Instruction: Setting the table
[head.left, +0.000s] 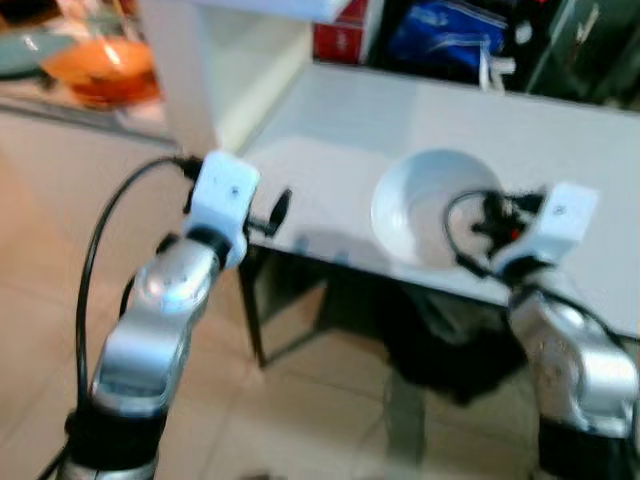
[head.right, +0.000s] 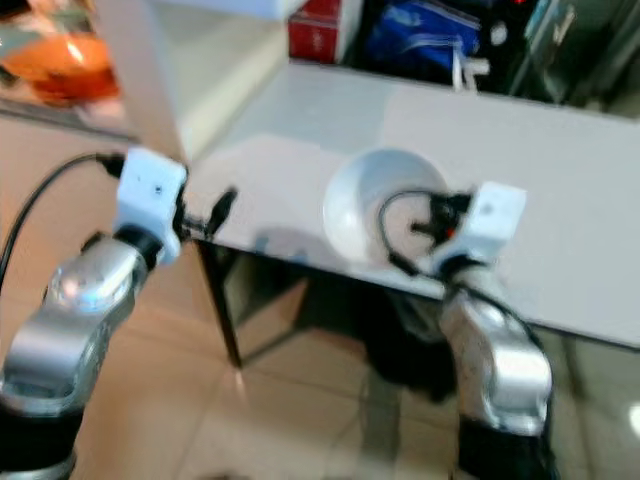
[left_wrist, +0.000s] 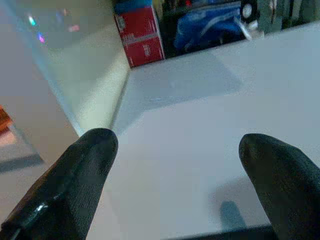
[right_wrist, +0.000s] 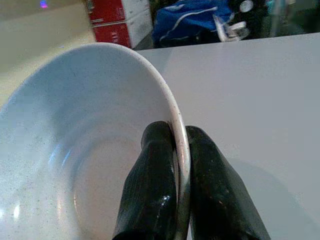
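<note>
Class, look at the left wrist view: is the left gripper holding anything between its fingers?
No. The left gripper is open, its fingers spread wide above the bare white table.

Silver arms; white wrist blocks; looping black cables; left gripper (left_wrist: 175, 185) and right gripper (right_wrist: 181, 150) black-fingered.

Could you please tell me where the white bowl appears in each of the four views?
Left eye view: white bowl right of centre, at the table's near edge.
Right eye view: centre.
Left wrist view: not in it.
Right wrist view: left half, rim pinched by the right gripper.
Shared landmark: red box.
</note>
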